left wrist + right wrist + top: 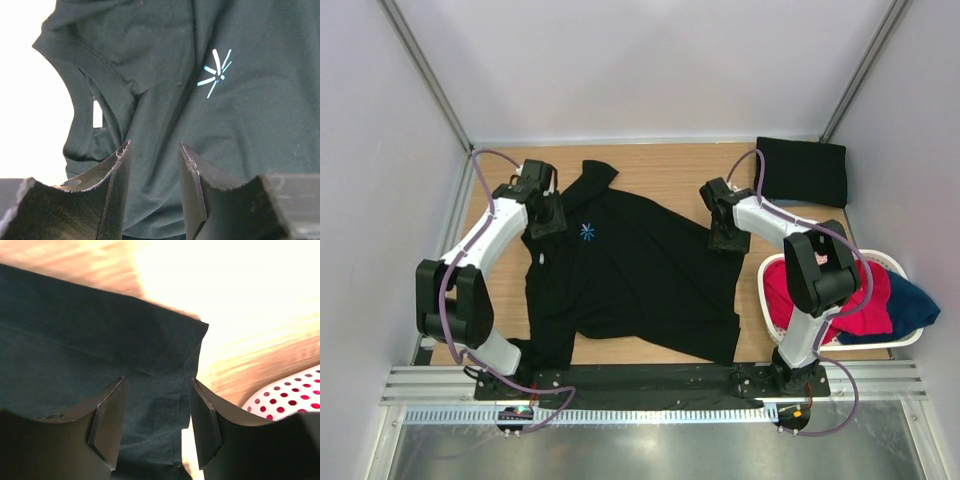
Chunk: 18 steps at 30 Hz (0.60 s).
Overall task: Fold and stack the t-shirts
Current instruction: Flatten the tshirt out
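A black collared t-shirt [630, 275] with a light-blue starburst mark [587, 231] lies spread on the wooden table. A folded black t-shirt [802, 171] sits at the far right corner. My left gripper [546, 217] is open, low over the shirt's left shoulder beside the collar; its wrist view shows the cloth [165, 100] and the starburst [216, 72] between and beyond the fingers. My right gripper [728, 238] is open over a corner of the shirt's bottom hem; its wrist view shows the hem [150, 350] corner between the jaws, with nothing gripped.
A white oval basket [775, 275] with red and blue clothes [880, 305] stands at the right, next to my right arm. The basket's side, with red clothes showing through its holes, shows in the right wrist view. Bare wood [660, 165] lies behind the shirt.
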Each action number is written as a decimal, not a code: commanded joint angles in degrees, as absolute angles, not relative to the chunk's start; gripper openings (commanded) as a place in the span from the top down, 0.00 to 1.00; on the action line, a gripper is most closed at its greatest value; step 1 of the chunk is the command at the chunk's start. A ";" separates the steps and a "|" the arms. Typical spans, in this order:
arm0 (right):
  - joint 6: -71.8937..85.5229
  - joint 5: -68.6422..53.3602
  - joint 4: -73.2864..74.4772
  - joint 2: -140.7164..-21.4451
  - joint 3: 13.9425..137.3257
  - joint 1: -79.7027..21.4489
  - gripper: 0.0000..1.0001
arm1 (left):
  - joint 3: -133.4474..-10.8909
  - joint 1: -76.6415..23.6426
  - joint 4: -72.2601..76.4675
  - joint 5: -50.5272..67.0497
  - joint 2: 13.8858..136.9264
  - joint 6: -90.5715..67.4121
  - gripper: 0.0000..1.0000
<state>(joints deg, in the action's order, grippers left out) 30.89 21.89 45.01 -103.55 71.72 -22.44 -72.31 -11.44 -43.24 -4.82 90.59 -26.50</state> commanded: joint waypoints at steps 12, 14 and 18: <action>29.44 20.13 35.60 -106.44 69.79 -18.46 0.50 | -72.25 -11.07 -42.98 -3.87 90.53 -26.63 0.56; 29.44 19.95 35.42 -106.52 69.70 -18.20 0.53 | -72.60 -11.07 -43.15 -4.04 90.61 -26.63 0.56; 29.71 19.51 35.77 -106.26 70.22 -18.02 0.76 | -74.00 -11.16 -43.42 -4.22 91.05 -26.54 0.56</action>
